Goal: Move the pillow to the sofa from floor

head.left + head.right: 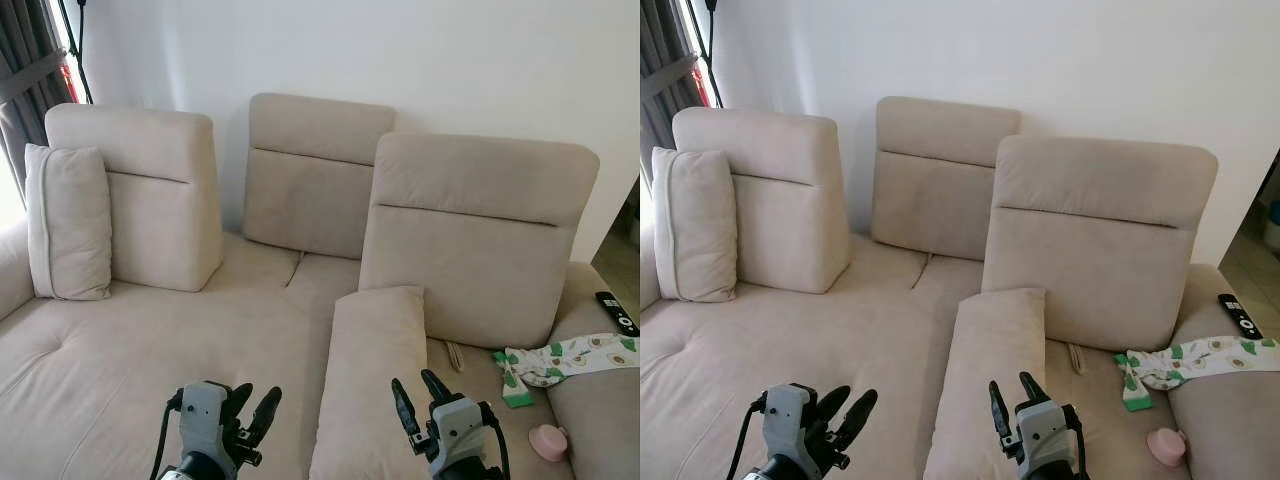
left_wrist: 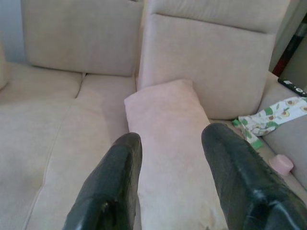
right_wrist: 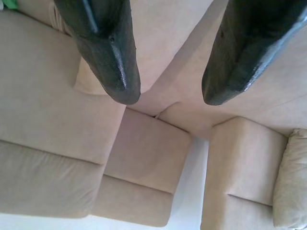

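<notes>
I can read no words, numbers or brand marks here. The remote [image 1: 617,312] on the sofa [image 1: 150,340] arm has buttons, but they are too small to read.

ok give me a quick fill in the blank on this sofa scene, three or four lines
1. The pillow lies on the ____, its far end against a backrest.
2. Both the left claw and the right claw have their fingers ____, holding nothing.
3. A second pillow stands ____ at the sofa's left end.
4. The remote rests on the sofa's ____ arm, past the patterned cloth and pink cup.

Missing words: sofa; open; upright; right
</notes>
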### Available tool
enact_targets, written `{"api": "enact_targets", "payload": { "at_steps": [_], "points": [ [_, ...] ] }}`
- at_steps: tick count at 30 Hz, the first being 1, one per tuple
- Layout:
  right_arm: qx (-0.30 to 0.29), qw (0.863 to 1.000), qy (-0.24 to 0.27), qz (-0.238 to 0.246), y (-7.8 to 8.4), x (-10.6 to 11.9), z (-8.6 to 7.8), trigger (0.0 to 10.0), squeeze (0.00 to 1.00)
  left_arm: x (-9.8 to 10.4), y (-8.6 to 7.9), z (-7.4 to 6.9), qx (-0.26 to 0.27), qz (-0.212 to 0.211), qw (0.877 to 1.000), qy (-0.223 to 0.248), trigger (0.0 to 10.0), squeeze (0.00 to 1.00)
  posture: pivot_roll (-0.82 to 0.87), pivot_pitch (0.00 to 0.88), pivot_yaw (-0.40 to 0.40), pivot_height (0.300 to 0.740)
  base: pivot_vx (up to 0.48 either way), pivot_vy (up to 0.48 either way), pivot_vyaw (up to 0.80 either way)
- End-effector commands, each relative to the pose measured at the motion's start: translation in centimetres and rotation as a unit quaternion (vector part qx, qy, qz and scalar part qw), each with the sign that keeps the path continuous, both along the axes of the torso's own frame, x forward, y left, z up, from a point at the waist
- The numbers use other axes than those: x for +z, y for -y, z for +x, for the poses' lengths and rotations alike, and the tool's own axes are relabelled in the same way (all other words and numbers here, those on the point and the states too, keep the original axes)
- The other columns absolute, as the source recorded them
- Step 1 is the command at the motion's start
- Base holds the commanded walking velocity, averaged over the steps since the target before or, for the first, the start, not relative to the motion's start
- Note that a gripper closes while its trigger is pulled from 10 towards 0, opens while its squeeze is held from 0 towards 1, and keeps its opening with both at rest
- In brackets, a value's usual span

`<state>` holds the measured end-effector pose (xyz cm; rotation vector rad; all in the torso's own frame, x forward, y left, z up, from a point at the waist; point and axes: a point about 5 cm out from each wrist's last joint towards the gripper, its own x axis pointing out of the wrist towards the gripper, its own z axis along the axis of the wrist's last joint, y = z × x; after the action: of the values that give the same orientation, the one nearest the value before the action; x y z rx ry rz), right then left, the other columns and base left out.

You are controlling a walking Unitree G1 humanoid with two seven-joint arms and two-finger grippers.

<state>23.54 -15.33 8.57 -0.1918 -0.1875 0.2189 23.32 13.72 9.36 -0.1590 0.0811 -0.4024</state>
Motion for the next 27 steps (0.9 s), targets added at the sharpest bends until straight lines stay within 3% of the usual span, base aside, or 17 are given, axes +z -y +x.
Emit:
{"api": "enact_targets", "payload": {
  "at_steps": [1, 27],
  "points": [
    [0.001, 1.000, 0.001, -0.001, -0.18, -0.10, -0.20, 10.0, 0.00, -0.54, -0.08, -0.11, -0.005, 0.005, 1.000, -0.015, 10.0, 0.00, 0.17, 0.000, 0.012, 0.740, -0.266, 0.000, 0.00],
    [-0.002, 1.000, 0.001, -0.001, -0.18, -0.16, 0.01, 10.0, 0.00, -0.45, 0.13, 0.09, -0.011, 0.008, 1.000, -0.012, 10.0, 0.00, 0.16, 0.000, 0.015, 0.740, -0.235, 0.000, 0.00]
  ]
}}
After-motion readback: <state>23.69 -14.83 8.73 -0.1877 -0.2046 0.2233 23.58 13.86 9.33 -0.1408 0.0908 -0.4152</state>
